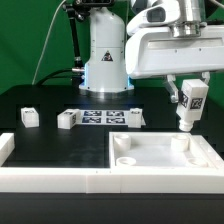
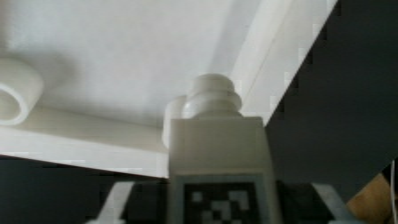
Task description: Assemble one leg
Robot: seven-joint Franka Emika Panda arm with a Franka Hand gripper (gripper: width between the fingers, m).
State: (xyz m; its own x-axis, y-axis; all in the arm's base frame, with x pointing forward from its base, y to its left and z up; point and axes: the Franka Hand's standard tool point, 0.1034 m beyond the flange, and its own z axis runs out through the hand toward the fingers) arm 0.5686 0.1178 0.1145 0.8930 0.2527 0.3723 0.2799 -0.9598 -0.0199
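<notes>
Jaws pinching held leg (image 1: 190, 103) by its sides, upright, tag facing camera, peg end down. Held leg at 3 o'clock in exterior view, just over far rim of large white square piece (image 1: 150, 178); contact cannot tell. Wrist view: held leg (image 2: 219, 145) above piece's raised rim (image 2: 267, 50). On black counter (image 1: 40, 95): loose leg (image 1: 29, 116) at 9 o'clock, second loose leg (image 1: 67, 120) and third loose leg (image 1: 135, 118) flanking marker board (image 1: 100, 117).
</notes>
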